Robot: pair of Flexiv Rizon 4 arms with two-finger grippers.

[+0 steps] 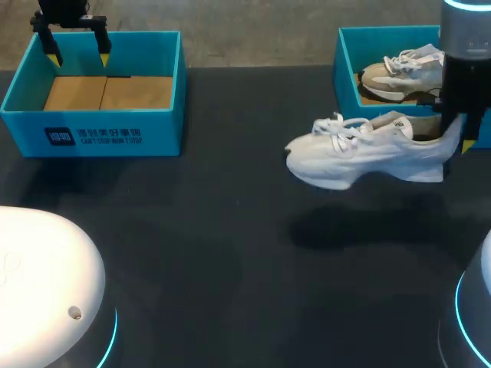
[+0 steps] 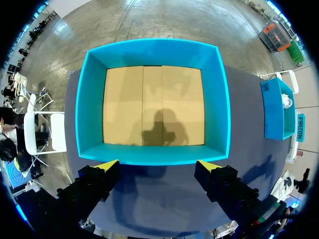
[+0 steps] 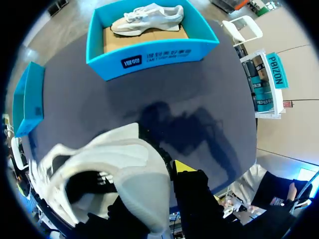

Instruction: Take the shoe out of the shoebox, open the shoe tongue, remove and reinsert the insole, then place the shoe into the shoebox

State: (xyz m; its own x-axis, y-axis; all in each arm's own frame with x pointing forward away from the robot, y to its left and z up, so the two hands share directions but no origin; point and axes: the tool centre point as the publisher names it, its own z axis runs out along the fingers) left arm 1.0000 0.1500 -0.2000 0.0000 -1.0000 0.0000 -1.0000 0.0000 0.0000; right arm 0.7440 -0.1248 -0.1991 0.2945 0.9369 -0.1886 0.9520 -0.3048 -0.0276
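While right fingers (image 3: 182, 167) clamp shoe (image 1: 360, 149) heel above table (image 1: 230, 230), left fingers (image 2: 105, 168) apart over shoebox (image 1: 92, 138); both point down.

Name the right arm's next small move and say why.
Probably lower the shoe onto the bare table in front of the right shoebox. The right hand grips its heel and holds it in the air, shadow below; the tongue is easier to open once it rests.

Robot lab, black worktable (image 1: 230, 253)
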